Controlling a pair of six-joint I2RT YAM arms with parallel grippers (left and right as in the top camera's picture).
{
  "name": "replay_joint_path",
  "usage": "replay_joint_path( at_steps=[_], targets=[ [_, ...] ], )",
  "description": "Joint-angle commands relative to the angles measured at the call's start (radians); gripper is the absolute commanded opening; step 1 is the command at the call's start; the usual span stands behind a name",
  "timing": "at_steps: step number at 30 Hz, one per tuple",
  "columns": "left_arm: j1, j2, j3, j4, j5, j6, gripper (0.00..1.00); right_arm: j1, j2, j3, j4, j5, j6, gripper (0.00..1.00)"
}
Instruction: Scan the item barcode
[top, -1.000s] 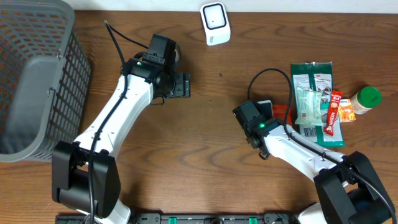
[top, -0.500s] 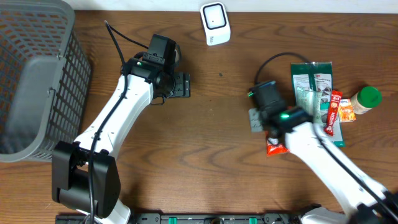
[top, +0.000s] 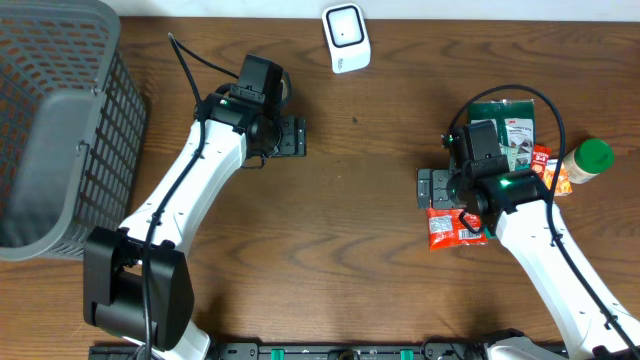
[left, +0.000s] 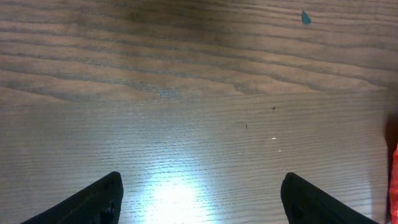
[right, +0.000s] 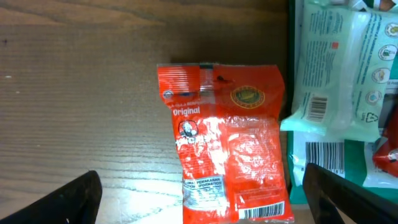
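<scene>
A red snack packet (right: 230, 143) lies flat on the table, its barcode (right: 264, 213) facing up at the near end. In the right wrist view my right gripper (right: 202, 199) stands open over it, one finger on each side, apart from it. From overhead the packet (top: 452, 228) lies just beside my right gripper (top: 432, 188). The white scanner (top: 346, 38) stands at the table's far edge. My left gripper (top: 292, 137) is open over bare wood (left: 199, 124), holding nothing.
A green-and-white pack (right: 336, 68) with more barcoded packs lies right of the red packet. A green-capped bottle (top: 585, 160) stands at the far right. A grey mesh basket (top: 60, 120) fills the left side.
My right gripper swung right toward the pile of packs, opened, and let go of the red packet, which now lies on the table. The left arm has not moved.
</scene>
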Motion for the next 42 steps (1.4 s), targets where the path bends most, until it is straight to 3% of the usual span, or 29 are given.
replay_joint_path(
  at_steps=[1, 31, 38, 42],
  targets=[
    [0.004, 0.003, 0.004, -0.003, -0.013, 0.002, 0.81, -0.011, 0.0, 0.004, 0.002, -0.003, -0.003, 0.99],
    [0.004, 0.003, 0.004, -0.003, -0.013, 0.002, 0.81, -0.011, -0.007, -0.001, 0.001, -0.003, -0.003, 0.99],
    [0.004, 0.003, 0.004, -0.003, -0.013, 0.002, 0.81, -0.012, -0.156, -0.018, 0.026, 0.063, -0.003, 0.99],
    [0.004, 0.003, 0.004, -0.003, -0.013, 0.002, 0.81, -0.013, -0.289, -0.02, 0.167, 0.085, -0.026, 0.99]
  ],
)
